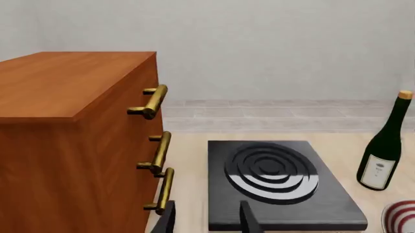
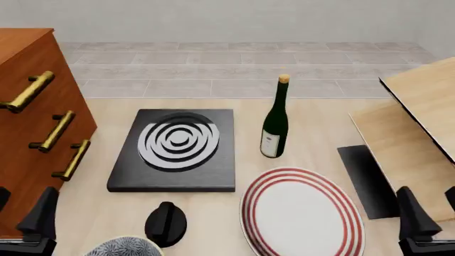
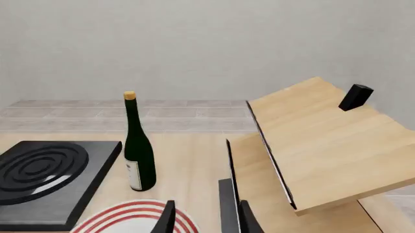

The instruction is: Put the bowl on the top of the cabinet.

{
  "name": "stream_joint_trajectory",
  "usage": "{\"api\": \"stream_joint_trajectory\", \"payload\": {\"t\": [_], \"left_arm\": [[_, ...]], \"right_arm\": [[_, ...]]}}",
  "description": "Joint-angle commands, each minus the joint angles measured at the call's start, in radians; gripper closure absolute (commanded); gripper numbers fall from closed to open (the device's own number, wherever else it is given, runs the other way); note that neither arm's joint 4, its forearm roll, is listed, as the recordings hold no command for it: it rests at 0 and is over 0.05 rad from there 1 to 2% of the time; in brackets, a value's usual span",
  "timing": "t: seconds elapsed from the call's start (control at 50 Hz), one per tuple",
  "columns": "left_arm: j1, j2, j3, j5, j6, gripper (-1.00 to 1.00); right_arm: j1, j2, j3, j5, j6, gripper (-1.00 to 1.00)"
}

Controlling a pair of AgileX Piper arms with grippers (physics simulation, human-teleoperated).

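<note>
The bowl point(image 2: 124, 247) sat at the table's near edge, just inboard of the left gripper point(image 2: 20, 220), whose fingers point(image 2: 40, 213) stood spread and empty. The right gripper point(image 2: 430, 218) hung equally open, well apart from it. Beyond the left fingers rose the cabinet point(image 2: 32, 114), with the black hotplate point(image 2: 176, 149), red-ringed plate point(image 2: 302, 212) and wine bottle point(image 2: 276, 120) farther ahead.

No readable text is shown. A pale label is carried by the dark green wine bottle point(image 2: 274, 124), right of centre in the front view, but its marks are too small and blurred to be read. No lettering is seen on the cabinet point(image 2: 29, 122) at the left edge.
</note>
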Motion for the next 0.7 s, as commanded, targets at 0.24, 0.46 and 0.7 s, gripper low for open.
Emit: {"api": "stream_joint_trajectory", "payload": {"t": [0.24,0.46,0.7], "left_arm": [[0.003,0.030,0.000,-0.012,0.015,-1.00],[0.003,0.068,-0.034,-0.014,0.053,-1.00],[0.037,-0.001,-0.139,0.187,0.134,-1.00]], "right_arm": [[0.000,0.005,-0.003,-0.001,0.000,-1.00],[0.000,0.005,-0.003,-0.001,0.000,-1.00],[0.000,0.005,-0.003,-0.001,0.000,-1.00]]}}
